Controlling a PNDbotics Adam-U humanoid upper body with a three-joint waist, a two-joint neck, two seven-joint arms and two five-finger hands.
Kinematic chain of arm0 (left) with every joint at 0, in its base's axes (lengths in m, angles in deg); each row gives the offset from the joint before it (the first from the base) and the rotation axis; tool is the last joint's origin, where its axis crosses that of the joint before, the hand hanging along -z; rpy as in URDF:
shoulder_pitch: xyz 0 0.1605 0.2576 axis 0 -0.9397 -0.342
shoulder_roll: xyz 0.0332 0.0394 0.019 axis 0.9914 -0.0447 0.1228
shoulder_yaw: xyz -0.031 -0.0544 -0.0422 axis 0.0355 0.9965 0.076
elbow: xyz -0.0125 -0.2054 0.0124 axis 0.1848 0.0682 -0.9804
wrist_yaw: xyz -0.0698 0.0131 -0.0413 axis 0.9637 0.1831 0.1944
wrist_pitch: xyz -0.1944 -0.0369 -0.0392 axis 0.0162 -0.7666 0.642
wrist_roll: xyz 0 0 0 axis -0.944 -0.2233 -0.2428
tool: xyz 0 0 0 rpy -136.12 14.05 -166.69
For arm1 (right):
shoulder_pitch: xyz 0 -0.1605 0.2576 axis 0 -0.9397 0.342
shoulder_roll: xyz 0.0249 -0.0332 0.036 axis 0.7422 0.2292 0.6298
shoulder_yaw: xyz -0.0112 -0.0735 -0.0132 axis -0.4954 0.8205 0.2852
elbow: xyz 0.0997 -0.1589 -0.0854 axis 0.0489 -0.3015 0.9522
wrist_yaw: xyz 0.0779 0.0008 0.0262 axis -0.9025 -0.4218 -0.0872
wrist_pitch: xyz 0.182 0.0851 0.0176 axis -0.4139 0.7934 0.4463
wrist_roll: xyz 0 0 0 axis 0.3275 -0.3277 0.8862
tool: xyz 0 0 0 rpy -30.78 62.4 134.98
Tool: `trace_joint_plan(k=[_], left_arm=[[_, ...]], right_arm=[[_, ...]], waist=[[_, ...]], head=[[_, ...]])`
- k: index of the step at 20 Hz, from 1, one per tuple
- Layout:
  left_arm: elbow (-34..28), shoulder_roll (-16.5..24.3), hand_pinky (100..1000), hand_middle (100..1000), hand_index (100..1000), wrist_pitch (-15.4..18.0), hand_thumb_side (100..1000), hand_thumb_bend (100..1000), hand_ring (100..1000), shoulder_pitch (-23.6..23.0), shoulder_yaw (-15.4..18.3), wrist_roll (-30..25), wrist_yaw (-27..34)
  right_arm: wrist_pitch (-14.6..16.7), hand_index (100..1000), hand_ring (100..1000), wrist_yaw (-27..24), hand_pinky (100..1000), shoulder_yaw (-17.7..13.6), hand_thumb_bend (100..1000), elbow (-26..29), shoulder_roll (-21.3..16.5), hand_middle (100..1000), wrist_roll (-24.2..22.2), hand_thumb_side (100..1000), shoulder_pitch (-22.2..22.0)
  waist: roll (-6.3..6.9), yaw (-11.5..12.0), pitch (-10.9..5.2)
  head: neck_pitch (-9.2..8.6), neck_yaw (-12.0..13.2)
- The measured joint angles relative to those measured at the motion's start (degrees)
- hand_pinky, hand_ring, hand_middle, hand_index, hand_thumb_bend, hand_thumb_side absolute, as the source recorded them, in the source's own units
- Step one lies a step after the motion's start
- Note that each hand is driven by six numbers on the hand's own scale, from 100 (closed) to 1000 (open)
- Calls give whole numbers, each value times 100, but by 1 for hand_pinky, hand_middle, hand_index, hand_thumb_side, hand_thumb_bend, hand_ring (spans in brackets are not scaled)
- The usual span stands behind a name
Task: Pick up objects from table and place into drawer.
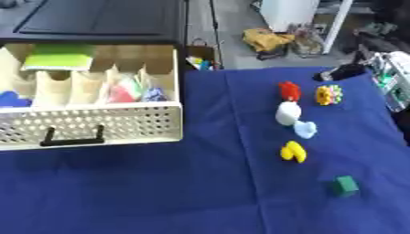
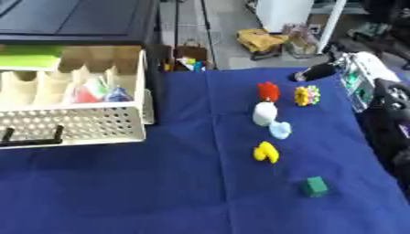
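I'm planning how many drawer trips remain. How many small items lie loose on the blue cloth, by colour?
Red: 1, red object
Yellow-and-multicolour flower-shaped: 1
White: 1
Pale blue: 1
Yellow: 1
Green cube: 1
Total: 6

No readable text anywhere.

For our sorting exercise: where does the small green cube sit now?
The small green cube sits alone on the blue tablecloth, on the robot's right, nearest the camera, below the yellow toy.
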Motion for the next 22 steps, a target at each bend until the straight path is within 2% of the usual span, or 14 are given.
trace_joint_plan(k=[2, 3, 4, 9, 22], left_arm=[[0, -3, 437, 628, 827, -4, 1000, 224, 580, 2, 0, -4, -12], [0, -5, 437, 628, 827, -5, 1000, 224, 580, 5, 0, -5, -20], [0, -8, 436, 628, 827, -6, 1000, 224, 580, 8, -1, -6, -23], [0, -53, 434, 628, 827, -15, 1000, 225, 579, 36, -1, -15, -47], [0, -101, 431, 628, 828, -21, 1000, 226, 578, 49, -33, -23, -91]], right_arm=[[-60, 931, 917, 96, 834, -9, 763, -96, 1, 648, 46, 576, -1], [-99, 930, 918, 159, 833, -9, 762, -152, 10, 649, 79, 515, -1], [-131, 928, 918, 223, 833, -11, 756, -201, 32, 648, 108, 572, -3], [-203, 914, 918, 337, 834, -81, 762, -339, 90, 639, 168, 564, -63], [-360, 864, 916, 223, 833, -192, 757, -432, 96, 628, 312, 557, -208]], waist=[[1, 15, 42], [2, 24, 69], [3, 29, 83], [4, 32, 141], [15, 73, 217]], head=[[-37, -1], [-42, -2], [-44, -3], [-90, -7], [-154, -23]])
